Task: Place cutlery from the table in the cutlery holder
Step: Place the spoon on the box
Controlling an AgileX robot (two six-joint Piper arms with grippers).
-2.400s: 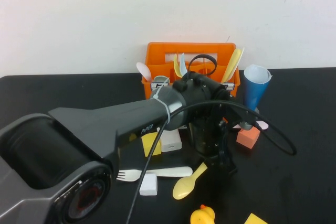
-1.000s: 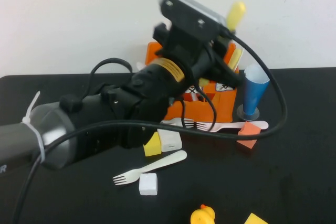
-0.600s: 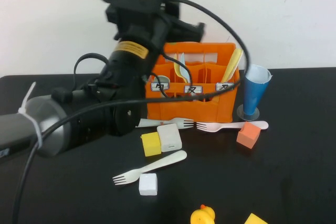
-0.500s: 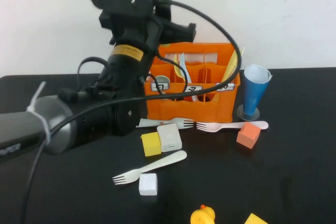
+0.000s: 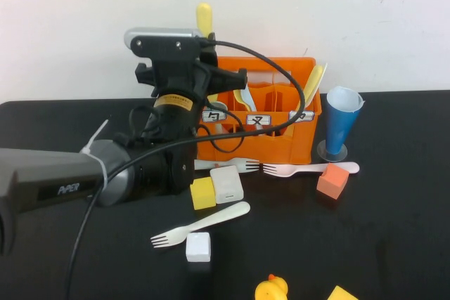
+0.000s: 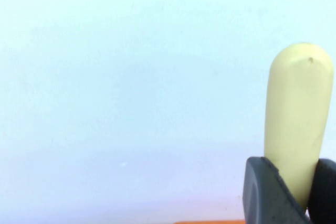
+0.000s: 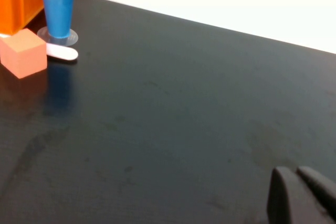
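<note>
1. Left tool (image 6: 286, 195): raised above the left end of the cutlery holder (image 5: 254, 147), fingers (image 6: 262, 192) clamped on the handle of a yellow spoon (image 6: 296, 124); the handle end sticks up past the tool, and the spoon's bowl is hidden.
2. Right tool (image 7: 299, 192): not visible from the high camera; its own wrist camera shows two dark fingertips pressed together low over bare counter (image 7: 173, 108), holding nothing.
3. Cutlery holder: orange crate at the back of the counter, against the white wall, three white labels on its front. Yellow and pale cutlery (image 5: 311, 86) stands in its compartments.
4. Whitish fork (image 5: 226, 164): flat on the counter just in front of the crate, partly behind the left arm.
5. Cream fork (image 5: 309, 168): flat just beside the whitish fork, tines almost meeting it, handle end near the blue cup's base.
6. Cream fork, second (image 5: 202, 224): flat on the counter, nearer the camera, lying diagonally.
7. Blue paper cup (image 5: 342, 126): upright just beside the crate's right end.
8. Blocks: yellow cube (image 5: 202, 193) touching a white block (image 5: 226, 184); small white cube (image 5: 198, 246) beside the second fork's tines; orange cube (image 5: 332, 180) near the cup.
9. Yellow duck toy (image 5: 271, 290): at the near edge.
</note>
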